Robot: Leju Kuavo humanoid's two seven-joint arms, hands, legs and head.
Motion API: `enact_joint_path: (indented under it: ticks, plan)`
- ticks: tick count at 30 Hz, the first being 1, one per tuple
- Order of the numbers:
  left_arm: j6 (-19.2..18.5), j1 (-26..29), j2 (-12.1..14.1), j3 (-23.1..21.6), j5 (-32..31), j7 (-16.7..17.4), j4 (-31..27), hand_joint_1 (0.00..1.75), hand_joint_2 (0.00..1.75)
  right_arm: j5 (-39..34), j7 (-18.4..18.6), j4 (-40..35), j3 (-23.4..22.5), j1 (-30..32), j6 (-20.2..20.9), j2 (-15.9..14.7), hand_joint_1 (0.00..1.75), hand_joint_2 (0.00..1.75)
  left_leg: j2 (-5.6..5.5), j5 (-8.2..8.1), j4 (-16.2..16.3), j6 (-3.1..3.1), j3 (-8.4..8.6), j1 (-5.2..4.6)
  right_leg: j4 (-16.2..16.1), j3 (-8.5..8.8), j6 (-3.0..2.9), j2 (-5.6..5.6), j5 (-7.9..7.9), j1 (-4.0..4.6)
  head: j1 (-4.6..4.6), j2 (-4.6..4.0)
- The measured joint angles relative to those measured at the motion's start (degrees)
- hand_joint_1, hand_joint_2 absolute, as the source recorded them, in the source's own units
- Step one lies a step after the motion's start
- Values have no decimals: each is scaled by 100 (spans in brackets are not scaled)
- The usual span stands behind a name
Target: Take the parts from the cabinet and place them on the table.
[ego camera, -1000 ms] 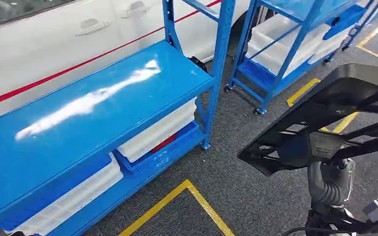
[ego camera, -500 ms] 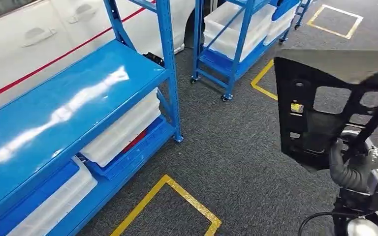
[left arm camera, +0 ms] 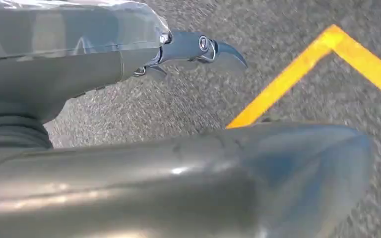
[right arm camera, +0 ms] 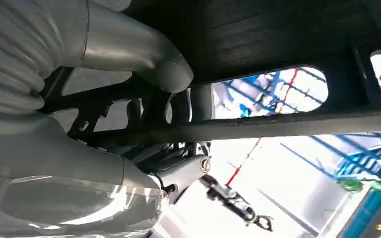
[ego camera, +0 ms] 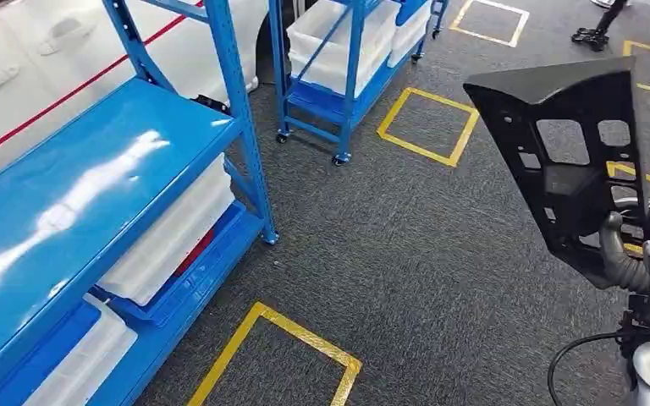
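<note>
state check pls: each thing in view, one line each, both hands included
black plastic part: held upright off the floor by the right hand
right hand: grips the part's lower edge
left hand: holds nothing, fingers apart, over the carpet
blue shelving rack: top shelf bare
white bins: sit on the rack's lower shelves
wheeled blue rack: standing on the carpet, loaded with white bins

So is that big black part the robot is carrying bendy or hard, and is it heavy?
Probably hard: the black part stands up from the right hand without drooping. Likely light for its size, since it is thin and full of cut-out holes. Being tall and held near its bottom edge, it might wobble or tip.
</note>
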Motion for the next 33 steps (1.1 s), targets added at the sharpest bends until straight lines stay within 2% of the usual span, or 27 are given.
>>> enact_joint_path:
  ticks: [1,2,3,4,7,8,9,10,12,13,14,16,17,18,19,20,22,23,24,25,26,27,28,29,30,32,33]
  plan:
    - [-4,-11,-9,0,46,-2,0,0,0,101,-24,35,2,-36,31,-4,175,175,68,-25,24,-32,5,9,-502,291,14,-89,248,-12,0,0]
    - [9,-24,-13,4,112,4,0,0,0,206,-28,70,11,-118,35,-4,175,175,142,-62,66,-81,8,9,-1048,596,23,-322,469,-14,0,0]
    - [41,-31,-9,11,157,26,0,0,0,396,-33,203,71,-249,13,2,175,175,204,-89,82,-124,-7,-14,-1223,657,-7,-612,345,53,2,0]
    - [77,-38,-13,15,195,57,0,0,0,524,-26,301,150,-379,-23,-13,175,175,277,-124,128,-164,-43,-60,-1263,642,-131,-501,406,57,-9,0]
    - [254,-103,-57,24,297,168,0,0,0,1207,29,862,569,-973,-423,-26,175,175,547,-149,112,-221,23,-63,-1251,571,-249,-217,429,79,-2,0]
    - [314,-123,-70,30,328,207,0,0,0,1421,85,1043,705,-1171,-560,-42,175,175,404,-210,165,-282,-7,-27,-1275,568,-296,-158,457,48,-4,0]
    - [380,-129,-72,39,330,236,0,0,0,1635,146,1210,828,-1436,-716,-61,175,175,19,-358,363,-291,-74,-6,-1275,558,-334,-99,468,54,-4,0]
    - [435,-125,-90,44,336,276,0,0,0,1867,230,1437,982,-1718,-851,-63,175,175,-202,-584,746,-286,-256,0,-1275,541,-360,-34,480,56,-2,0]
    - [494,-117,-116,44,369,313,0,0,0,2074,326,1815,1260,-2196,-938,-61,175,175,-335,-1014,1767,-274,-778,0,-1274,510,-390,135,501,77,-4,0]
    - [505,-117,-122,44,371,321,0,0,0,2105,345,1941,1373,-2303,-955,-63,175,175,-341,-1071,2095,-260,-968,0,-1271,510,-392,211,503,95,-4,0]
    - [522,-113,-131,44,378,342,0,0,0,2130,352,2024,1443,-2347,-970,-63,175,175,-342,-995,2125,-247,-1016,0,-1271,518,-392,258,503,107,-4,0]
    - [712,-113,-151,44,389,439,0,0,0,2446,469,2285,1615,-2638,-1032,-55,175,175,-381,-415,1364,-187,-748,-6,-1257,524,-390,406,504,120,-4,0]
    - [847,-114,-162,44,398,485,0,0,0,2704,563,2482,1717,-2917,-1079,-33,175,175,-474,-106,825,-158,-527,-6,-1245,524,-385,494,507,111,-4,0]
    - [945,-108,-168,44,398,503,0,0,0,2904,645,2665,1815,-3224,-1128,5,175,175,-739,82,428,-135,-392,-6,-1240,496,-376,577,512,77,-4,0]
    - [1047,-92,-184,44,400,511,2,0,0,3214,807,2949,1965,-3631,-1222,77,175,175,-886,66,277,-139,-360,22,-1182,442,-319,700,533,111,-4,0]
    - [1071,-104,-195,44,400,511,2,0,0,3430,954,3111,2070,-3902,-1257,134,175,175,-814,64,288,-150,-379,-8,-1191,396,-278,767,559,35,-4,0]
    - [1062,-140,-195,44,402,479,2,0,0,3998,1337,3481,2310,-4504,-1257,129,175,175,-692,103,269,-93,-368,-81,-1242,336,-162,921,620,-41,-9,0]
    - [1045,-144,-195,44,406,455,2,0,0,4169,1437,3616,2367,-4752,-1241,109,175,175,-630,172,161,-34,-345,-40,-1234,328,-129,881,619,-31,-4,0]
    - [1021,-147,-195,44,406,448,2,0,0,4273,1497,3733,2413,-4941,-1224,90,175,175,-567,203,105,-13,-310,-58,-1149,299,-166,480,547,11,-2,0]
    - [1012,-138,-195,44,409,442,2,0,0,4284,1539,3823,2444,-5104,-1211,79,175,175,-522,216,89,11,-309,-64,-899,186,-166,199,364,55,2,0]
    - [1010,-107,-195,44,409,442,2,0,0,4299,1550,3906,2499,-5271,-1202,81,175,175,-449,214,91,14,-316,-67,-414,-41,-142,89,110,67,4,0]
    - [1010,-88,-195,44,420,442,2,0,0,4325,1550,3987,2551,-5374,-1198,83,175,175,-372,208,96,19,-320,-69,19,-248,-124,64,-69,63,0,0]
    - [1008,-76,-195,44,426,442,2,0,0,4343,1550,4059,2586,-5438,-1187,87,175,175,-299,200,100,29,-324,-69,366,-413,-108,56,-168,62,0,0]
    - [1001,-74,-197,44,426,439,2,0,0,4374,1554,4114,2603,-5475,-1189,87,175,175,-237,190,105,30,-323,-66,442,-452,-99,45,-127,61,2,0]
    - [988,-74,-205,44,426,428,2,0,0,4444,1580,4157,2627,-5511,-1189,85,175,175,-170,176,111,28,-317,-65,265,-361,-97,26,27,60,2,0]
    - [896,-75,-210,44,446,345,2,0,0,4750,1725,4271,2702,-5700,-1143,72,175,175,-29,130,142,12,-300,-68,-709,153,-139,-111,513,82,0,0]
    - [841,-73,-208,44,450,299,2,0,0,4903,1771,4337,2730,-5834,-1084,41,175,175,24,104,159,-4,-296,-84,-1164,385,-181,-377,643,129,2,0]
